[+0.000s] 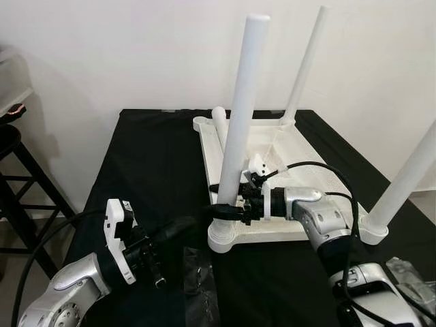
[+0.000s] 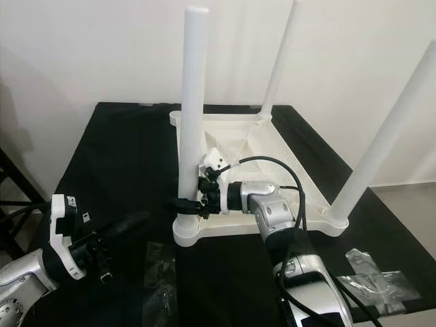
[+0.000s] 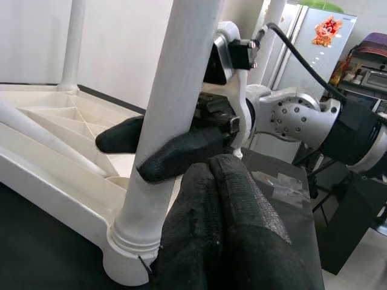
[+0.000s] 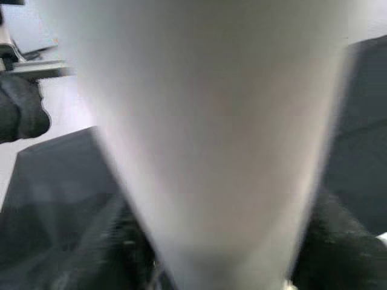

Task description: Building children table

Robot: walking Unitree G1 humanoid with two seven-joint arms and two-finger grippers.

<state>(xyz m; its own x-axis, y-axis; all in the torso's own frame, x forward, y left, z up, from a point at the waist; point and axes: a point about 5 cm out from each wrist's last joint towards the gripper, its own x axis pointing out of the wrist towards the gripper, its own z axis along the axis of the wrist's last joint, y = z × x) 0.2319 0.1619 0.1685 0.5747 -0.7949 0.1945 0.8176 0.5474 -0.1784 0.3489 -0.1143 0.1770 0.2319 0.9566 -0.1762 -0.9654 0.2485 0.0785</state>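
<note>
1. Left eye view: the white plastic children's table [image 1: 272,170] lay upside down on the black-covered tabletop [image 1: 150,177], three white round legs sticking up from its corners. The right end effector [image 1: 228,208] was clamped around the near-left leg [image 1: 240,116], low down, just above its socket. The left end effector [image 1: 178,228] hung near that same corner without touching it. A clear plastic bag [image 1: 199,279] lay on the cloth just beside it.
2. Right eye view: same scene really. A fourth white leg [image 1: 219,122] lay loose on the upturned table near the far-left corner, and a crumpled clear wrapper [image 2: 381,279] sat by the right arm. A dark wooden stool [image 1: 17,170] stood off to the left.
3. Left wrist view: the left end effector's fingers [image 3: 224,217] were pressed together, holding nothing, pointing at the base of the gripped leg.
4. Right wrist view: mostly a blurry white leg [image 4: 211,133] up close between dark fingers [image 4: 338,241].
</note>
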